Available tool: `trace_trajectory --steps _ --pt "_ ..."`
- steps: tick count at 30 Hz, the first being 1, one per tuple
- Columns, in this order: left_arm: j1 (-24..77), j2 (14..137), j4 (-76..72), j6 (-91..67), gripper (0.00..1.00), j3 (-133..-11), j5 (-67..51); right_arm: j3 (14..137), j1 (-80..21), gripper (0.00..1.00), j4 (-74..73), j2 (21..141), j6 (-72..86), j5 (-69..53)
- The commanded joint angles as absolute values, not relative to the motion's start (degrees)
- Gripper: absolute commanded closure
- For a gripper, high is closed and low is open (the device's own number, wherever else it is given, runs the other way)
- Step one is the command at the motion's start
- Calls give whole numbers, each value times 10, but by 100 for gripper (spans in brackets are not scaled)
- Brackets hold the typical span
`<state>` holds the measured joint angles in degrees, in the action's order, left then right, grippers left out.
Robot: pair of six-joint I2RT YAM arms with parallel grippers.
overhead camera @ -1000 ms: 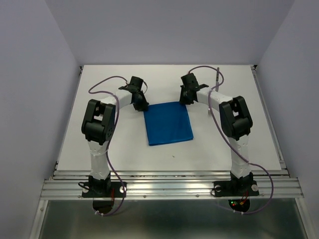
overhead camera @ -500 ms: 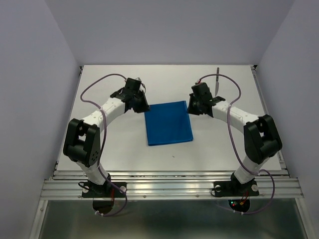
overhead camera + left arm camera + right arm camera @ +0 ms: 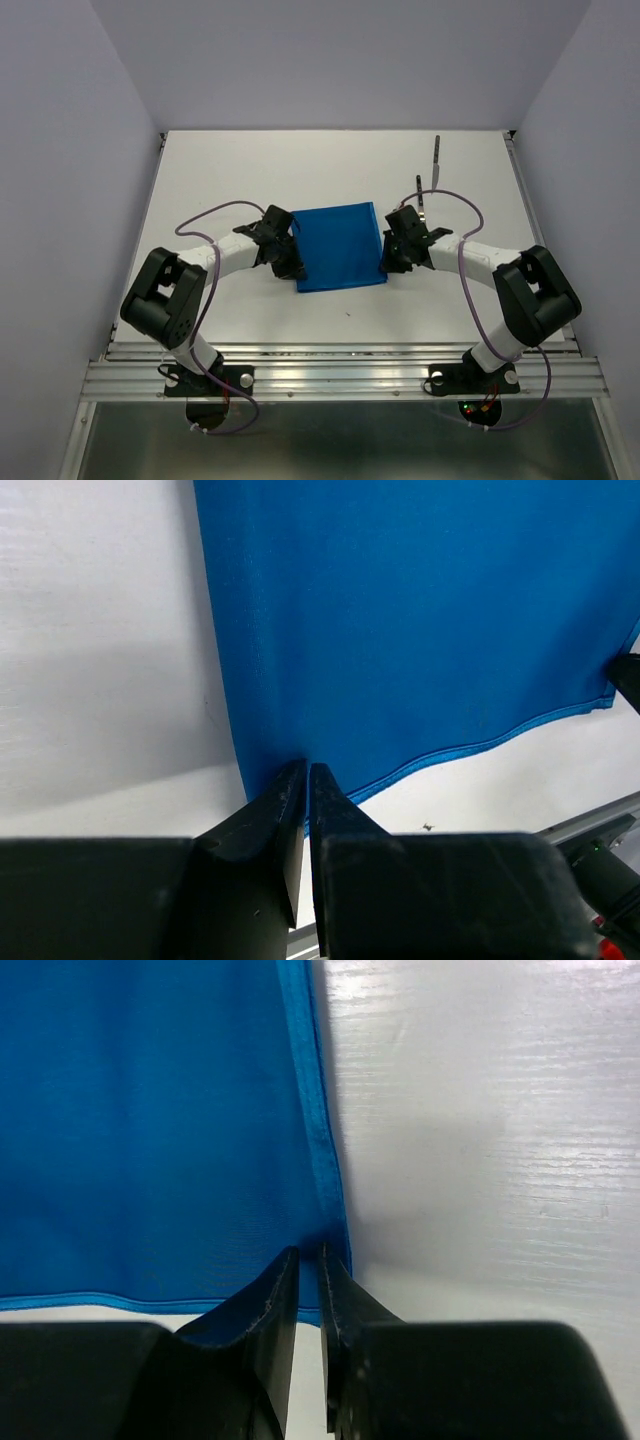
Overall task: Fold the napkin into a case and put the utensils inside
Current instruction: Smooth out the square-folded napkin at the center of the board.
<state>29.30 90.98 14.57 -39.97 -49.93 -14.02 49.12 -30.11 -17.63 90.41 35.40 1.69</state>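
Within the last second both arms have swung from the far corners of the bright royal-blue cloth napkin (image 3: 338, 245) to its near corners, while the cloth itself lies just as it did, a flat rectangle in the middle of the white table (image 3: 220, 180). The left gripper (image 3: 306, 768) now sits low at the near left corner. Its fingers are drawn almost together with only a slit between them, and its tips are right at the cloth's side edge. The right gripper (image 3: 310, 1252) mirrors it at the near right corner, equally narrow, with its tips on the hem. Neither wrist view shows whether cloth is actually caught between the fingers, so I cannot tell if either has hold of it. The shift probably serves to straighten the napkin at its near corners. The case does not exist yet: no pocket shows, and nothing lies on or in the cloth. The two slim silver metal utensils (image 3: 420, 192) lie bare on the table beyond the right gripper, near the napkin's far right corner and clear of the cloth.
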Motion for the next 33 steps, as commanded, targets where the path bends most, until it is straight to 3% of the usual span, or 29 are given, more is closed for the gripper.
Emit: trace_trajectory --steps 1,8,14,20,33 --pt "300 885 109 -419 82 -474 -142 482 -304 81 -146 889 363 24" --pt "302 894 104 -418 85 -454 -141 468 -304 82 -142 911 362 32" --pt "307 847 124 -425 85 -465 -134 459 -304 82 -151 861 370 54" --pt "308 834 141 -418 85 -454 -129 438 -304 75 -163 803 388 112" --pt "316 869 87 -429 85 -397 -149 420 -304 65 -147 822 406 54"
